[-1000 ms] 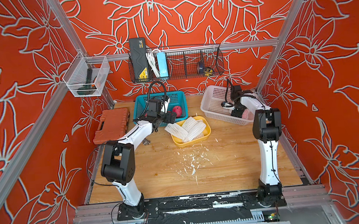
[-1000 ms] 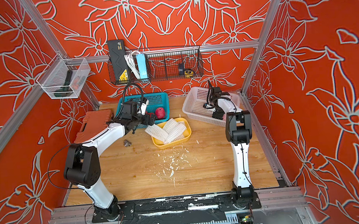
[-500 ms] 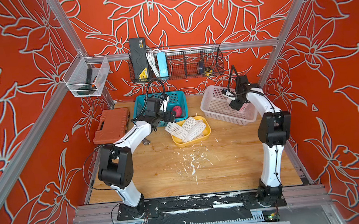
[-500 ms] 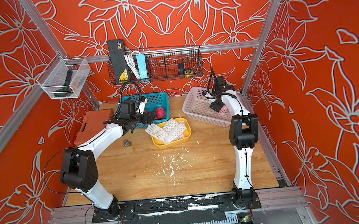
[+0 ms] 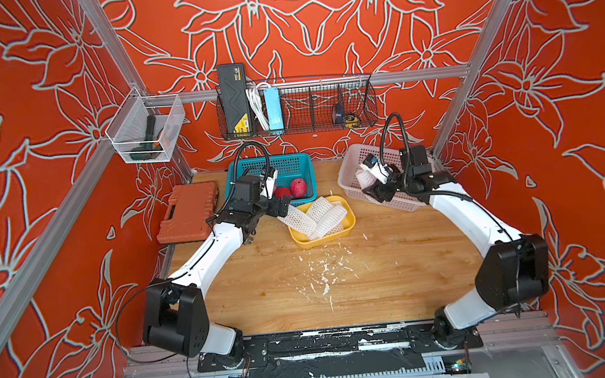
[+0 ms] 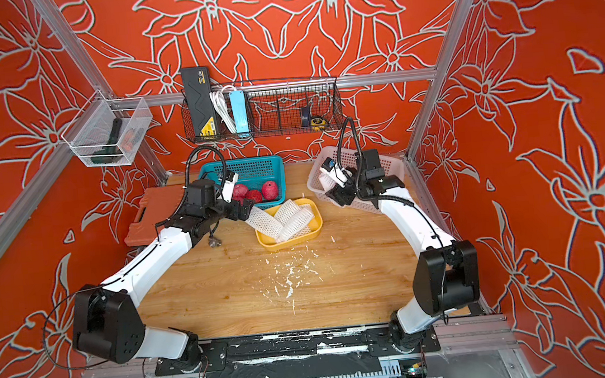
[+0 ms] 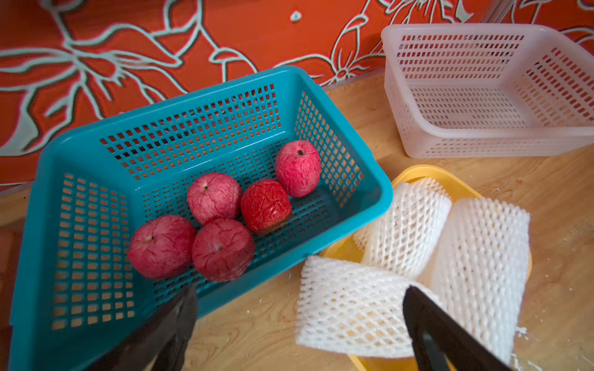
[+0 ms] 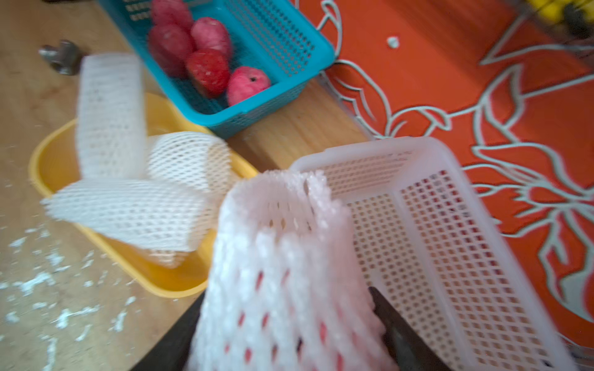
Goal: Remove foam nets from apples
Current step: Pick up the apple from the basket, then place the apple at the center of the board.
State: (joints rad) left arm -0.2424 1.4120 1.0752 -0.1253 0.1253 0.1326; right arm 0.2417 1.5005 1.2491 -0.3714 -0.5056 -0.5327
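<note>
My right gripper [image 8: 286,324] is shut on an apple still wrapped in its foam net [image 8: 283,276], red showing through the mesh. It hangs over the near left corner of the white basket [image 5: 410,204], where the wrapped apple [image 5: 364,179] shows in both top views. Several bare apples [image 7: 221,249] lie in the blue basket [image 7: 225,83]. Three empty foam nets [image 5: 320,214] sit in the yellow tray [image 5: 350,223]. My left gripper [image 7: 299,308] is open and low between the blue basket and the tray, with one net [image 7: 350,308] just ahead of its fingers.
The white basket [image 7: 482,32] looks empty inside. White foam crumbs [image 5: 323,274] litter the middle of the wooden table. An orange tool case [image 5: 187,216] lies at the left edge, and a small metal piece [image 6: 214,242] lies by my left arm. A wire shelf [image 5: 297,108] hangs on the back wall.
My right gripper has lifted the wrapped apple out of the white basket and carried it toward the basket's left corner. My left arm has drawn slightly back; its gripper stays open by the tray.
</note>
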